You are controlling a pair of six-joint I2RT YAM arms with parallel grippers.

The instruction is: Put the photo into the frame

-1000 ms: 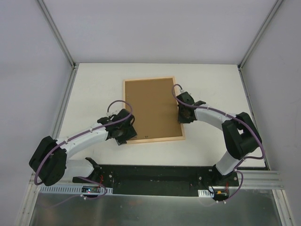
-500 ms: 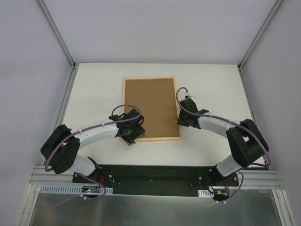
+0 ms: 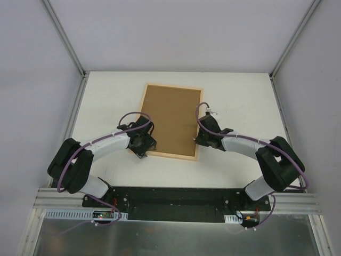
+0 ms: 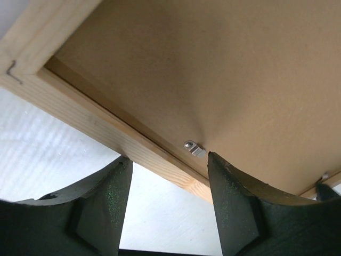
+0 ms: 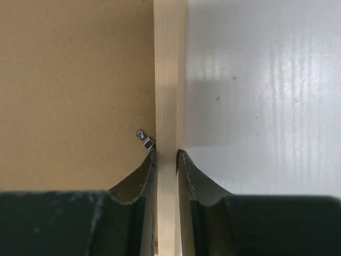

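The frame [image 3: 175,86] lies face down on the white table, slightly tilted, with the brown backing board [image 3: 170,120] filling it. The photo is hidden. My right gripper [image 3: 200,137] is shut on the frame's right wood strip [image 5: 169,80], one finger on each side, beside a small metal clip [image 5: 144,139]. My left gripper [image 3: 145,145] is open at the frame's near-left edge. In the left wrist view its fingers [image 4: 112,186] straddle the wood strip [image 4: 96,128] near another clip [image 4: 194,149] without gripping it.
White walls with metal rails enclose the table [image 3: 240,101] at the left, right and back. The black base rail [image 3: 176,197] of the arms runs along the near edge.
The frame has turned: its far end shifted right and its near end left. My right gripper moved left with the frame's right strip. My left gripper shifted along the near-left edge.
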